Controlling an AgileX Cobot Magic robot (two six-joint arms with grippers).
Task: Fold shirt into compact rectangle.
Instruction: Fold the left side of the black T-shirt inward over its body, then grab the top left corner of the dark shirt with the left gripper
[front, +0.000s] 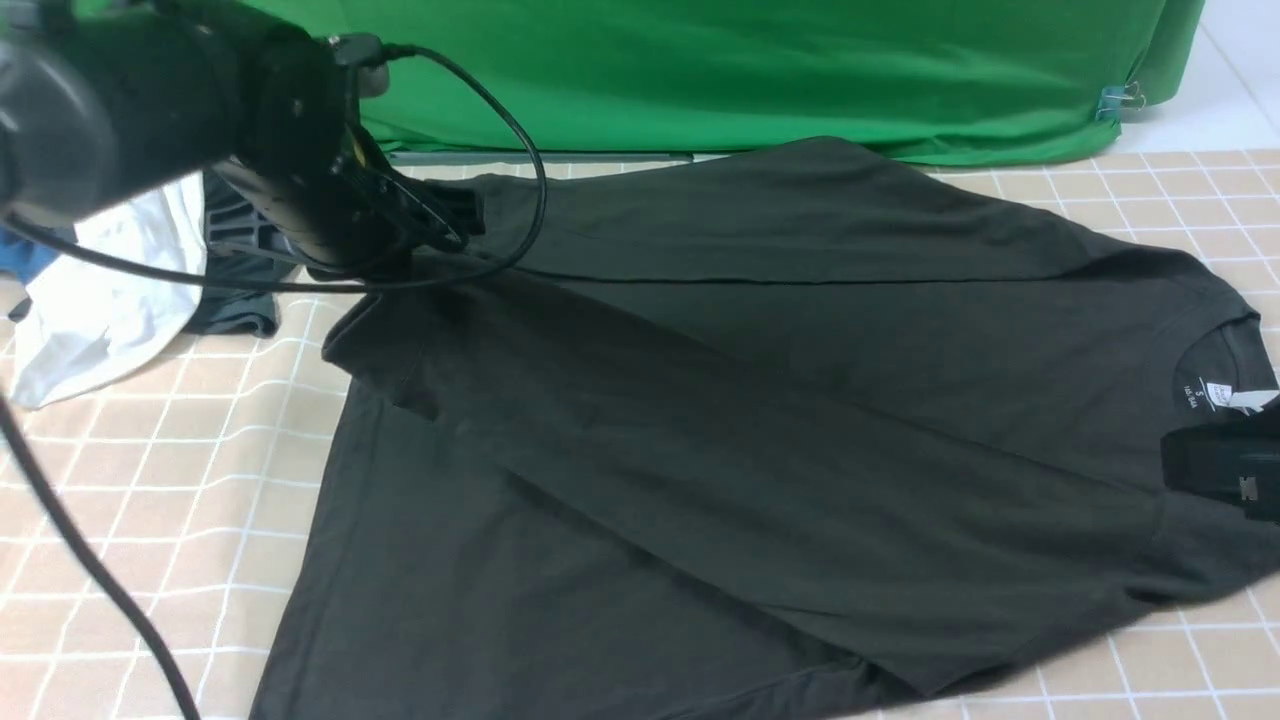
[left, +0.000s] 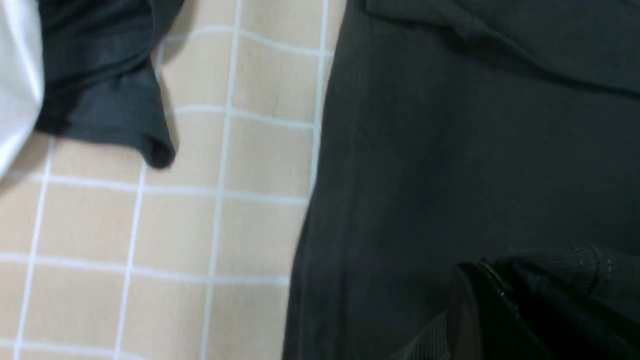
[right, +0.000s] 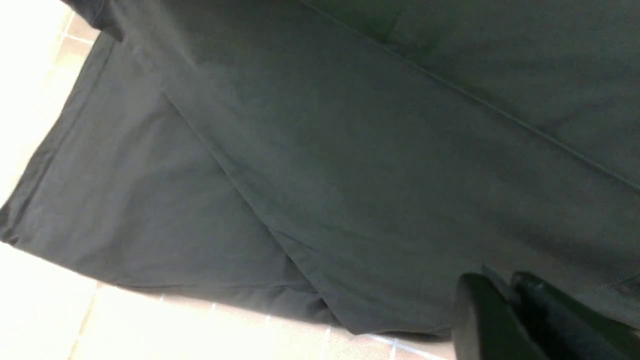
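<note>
The checked tabletop (front: 150, 480) carried the shirt (front: 760, 400), which lay across most of it with its hem toward the robot's left and its collar toward the right. One long side panel was already laid over the body, leaving a slanted edge that ran from the hem end down to the near right corner.

The step in hand looked like the lengthwise fold. To do it well, both ends would need to travel together and level, so the doubled edge lands straight and parallel to the far fold rather than skewed. The cloth should be kept lightly taut between the arms and set down before any release.

The left tool (front: 440, 225) was closed on the shirt at the far hem corner, the fabric tenting up toward it. The right tool (front: 1225, 470) sat at the shoulder just beside the neck label (front: 1215, 393). Its fingers stood close together, but whether they pinched cloth I could not tell.
</note>
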